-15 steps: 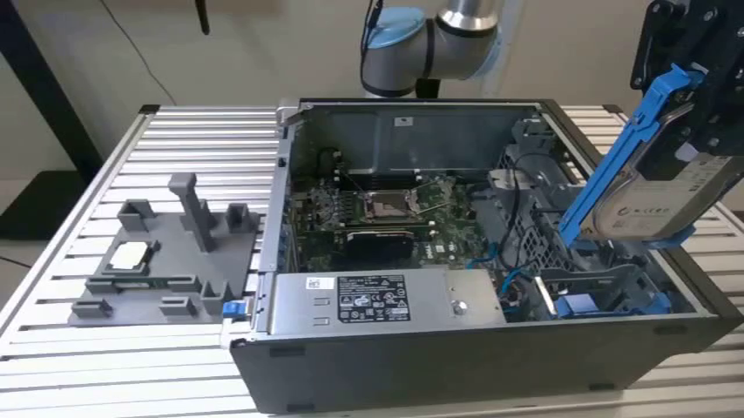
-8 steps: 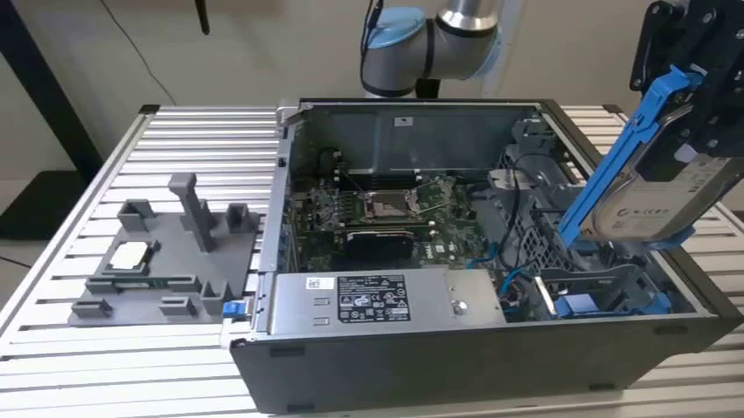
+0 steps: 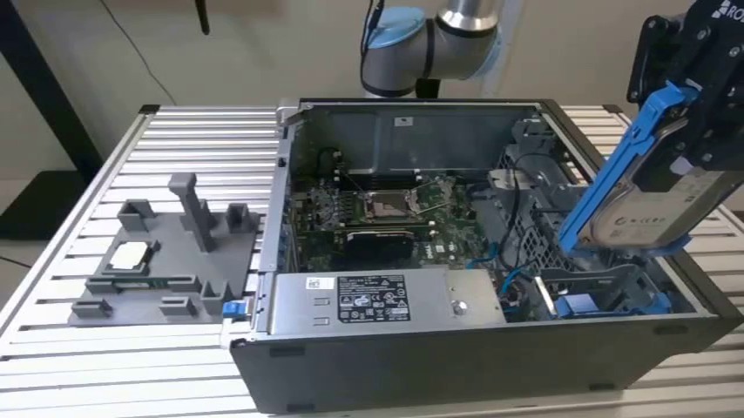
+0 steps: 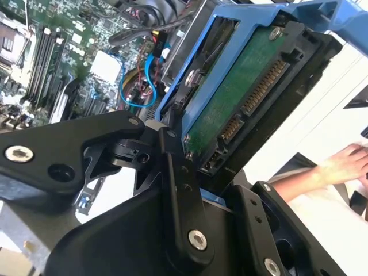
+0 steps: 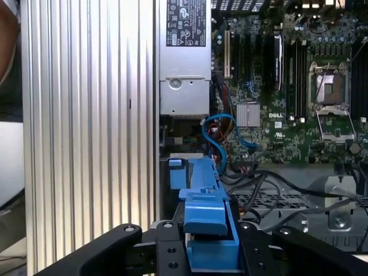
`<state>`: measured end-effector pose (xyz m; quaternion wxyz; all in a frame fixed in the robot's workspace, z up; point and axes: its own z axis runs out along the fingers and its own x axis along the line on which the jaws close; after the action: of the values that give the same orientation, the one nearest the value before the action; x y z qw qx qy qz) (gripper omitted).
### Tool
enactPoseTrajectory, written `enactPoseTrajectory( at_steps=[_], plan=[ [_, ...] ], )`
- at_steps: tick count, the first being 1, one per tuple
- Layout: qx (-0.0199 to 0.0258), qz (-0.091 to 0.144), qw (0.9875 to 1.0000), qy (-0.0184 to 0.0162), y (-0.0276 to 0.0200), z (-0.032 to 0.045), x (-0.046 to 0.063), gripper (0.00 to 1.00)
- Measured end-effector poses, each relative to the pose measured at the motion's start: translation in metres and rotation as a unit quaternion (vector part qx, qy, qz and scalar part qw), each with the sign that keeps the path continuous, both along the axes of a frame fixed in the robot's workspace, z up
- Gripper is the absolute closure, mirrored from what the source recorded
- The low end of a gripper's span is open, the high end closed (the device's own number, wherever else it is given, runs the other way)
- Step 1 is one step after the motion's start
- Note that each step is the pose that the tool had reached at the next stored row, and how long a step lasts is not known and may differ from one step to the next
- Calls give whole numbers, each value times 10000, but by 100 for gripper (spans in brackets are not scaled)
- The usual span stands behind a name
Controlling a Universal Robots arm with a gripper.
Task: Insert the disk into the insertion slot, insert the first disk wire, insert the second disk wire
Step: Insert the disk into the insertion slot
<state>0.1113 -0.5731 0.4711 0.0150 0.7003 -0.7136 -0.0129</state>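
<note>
— Though clamped in the gripper (image 3: 686,144), not yet home: disk (image 3: 651,205) hanging tilted over the slot (image 3: 593,280), at the exterior view's right end of the open case (image 3: 465,370).

— Touching the slot?

— Hard to say. Lower edge close above the bay's blue fittings, most of the carrier well clear.

— Jaws?

— Closed on the carrier's edges. In the second wrist view, black fingers (image 4: 172,167) pressed against the blue frame, with the disk's (image 4: 241,98) green board and connectors facing the camera.

— Wires?

— Loose, by the look of it. Blue wires (image 5: 221,129) curled beside the motherboard (image 5: 287,86) in the first wrist view, plugged into nothing on the disk. Connectors bare.

— So, progress?

— Early, judging by this. Step one under way but unfinished; both wire steps untouched.

— Anything else nearby?

— Grey tray (image 3: 163,261) on the table (image 3: 117,366), well apart at the exterior view's left. Also a hand (image 4: 345,164) off beyond the case in the second wrist view.
</note>
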Motion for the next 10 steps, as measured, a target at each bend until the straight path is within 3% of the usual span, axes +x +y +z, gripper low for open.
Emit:
enactPoseTrajectory(
  at_steps=[10],
  plan=[
    [2,0,10000,0,-86,-153,16,67]
  ],
)
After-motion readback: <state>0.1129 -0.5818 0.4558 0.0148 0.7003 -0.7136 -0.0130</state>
